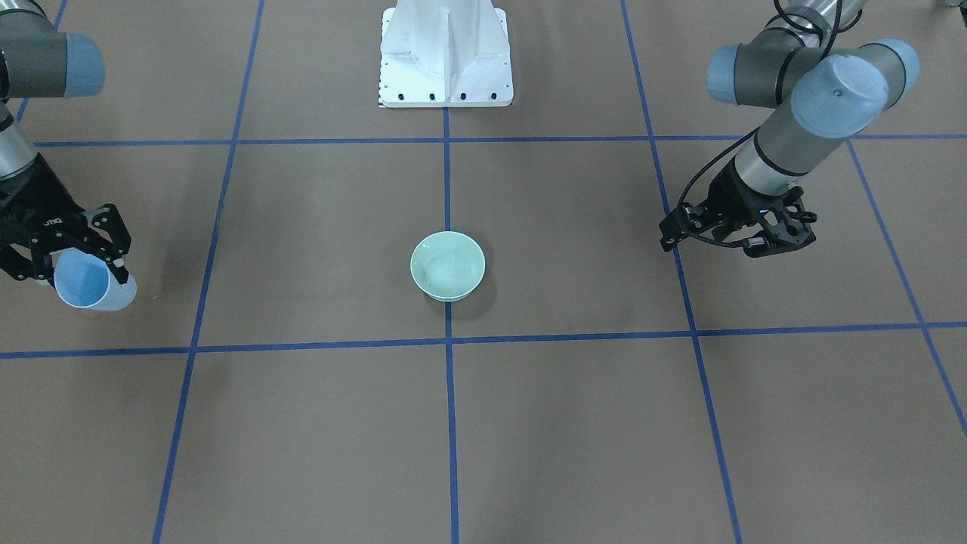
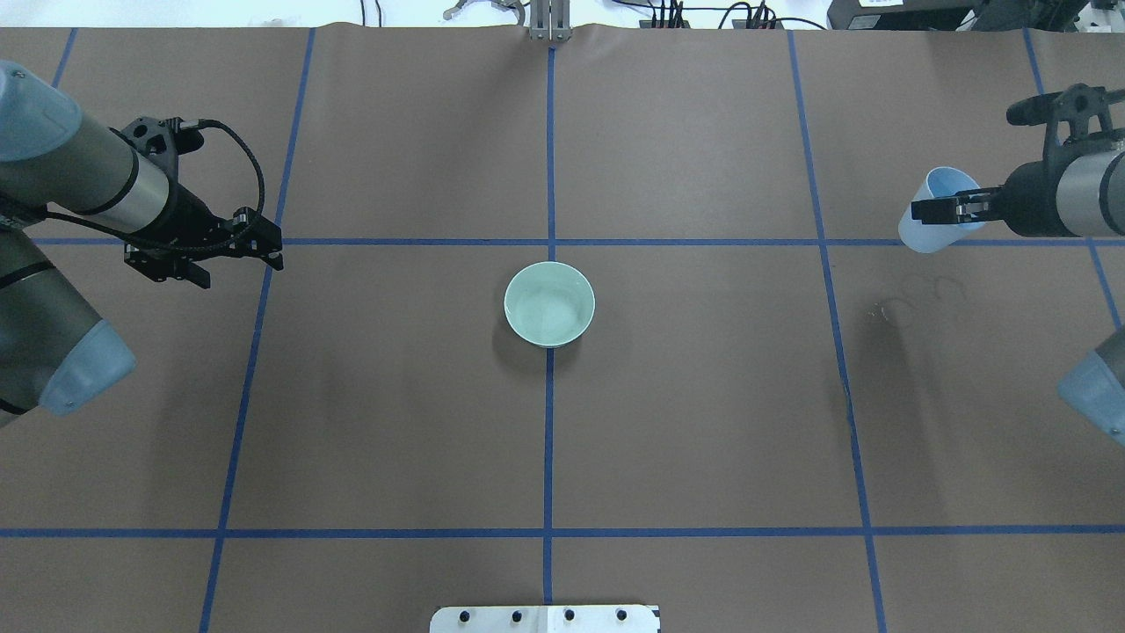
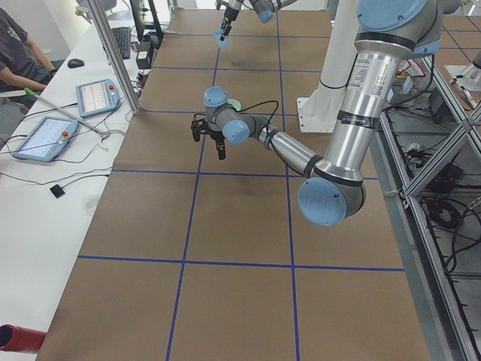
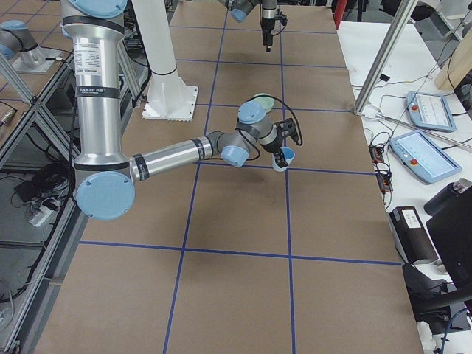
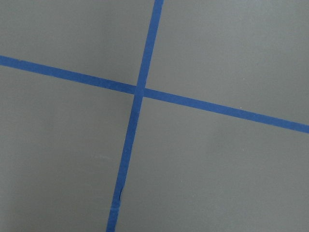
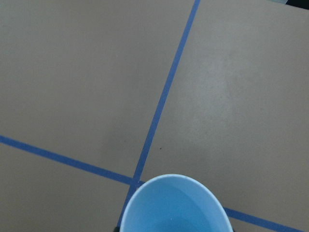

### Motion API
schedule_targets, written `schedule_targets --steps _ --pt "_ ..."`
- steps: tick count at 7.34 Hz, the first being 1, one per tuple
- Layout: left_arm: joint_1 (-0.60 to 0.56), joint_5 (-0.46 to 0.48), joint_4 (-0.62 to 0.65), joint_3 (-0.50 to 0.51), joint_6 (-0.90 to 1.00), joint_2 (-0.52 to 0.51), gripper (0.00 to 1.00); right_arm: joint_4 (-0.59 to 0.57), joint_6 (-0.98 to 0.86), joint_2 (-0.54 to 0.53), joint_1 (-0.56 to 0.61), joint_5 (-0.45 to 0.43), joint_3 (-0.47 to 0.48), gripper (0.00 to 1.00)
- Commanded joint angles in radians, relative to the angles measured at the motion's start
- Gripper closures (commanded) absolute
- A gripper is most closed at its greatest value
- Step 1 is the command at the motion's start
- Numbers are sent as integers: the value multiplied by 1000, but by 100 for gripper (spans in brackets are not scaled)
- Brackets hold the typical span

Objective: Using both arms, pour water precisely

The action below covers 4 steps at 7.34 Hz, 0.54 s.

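A pale green bowl [image 1: 447, 266] stands at the table's centre, on the middle blue tape line; it also shows in the overhead view [image 2: 549, 304]. Faint swirls show inside it; I cannot tell if they are water. My right gripper [image 1: 81, 263] is shut on a pale blue cup [image 1: 84, 287], held tilted above the table far to the robot's right of the bowl [image 2: 927, 233]. The right wrist view shows the cup's rim and blue inside [image 6: 171, 208]; water in it is not clear. My left gripper [image 1: 736, 238] hangs open and empty over a tape crossing on the other side [image 2: 211, 259].
The white pedestal [image 1: 446, 53] stands behind the bowl at the robot's base. Faint ring-shaped wet marks [image 2: 914, 303] lie on the brown table cover near the cup. Operators' desk with tablets [image 3: 68, 113] runs along the far table edge.
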Motion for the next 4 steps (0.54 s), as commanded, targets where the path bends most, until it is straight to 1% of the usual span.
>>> schedule_targets --steps 1,2,3,4 --pt "0 1 0 0 0 2 0 46 40 -18 -11 -36 -45 100" --pt "0 1 0 0 -1 2 0 46 40 -17 -20 -36 -62 89" --pt "0 1 0 0 -1 2 0 45 40 -12 -40 -36 -82 75" --pt "0 1 0 0 -1 2 0 46 40 -13 -55 -36 -101 66"
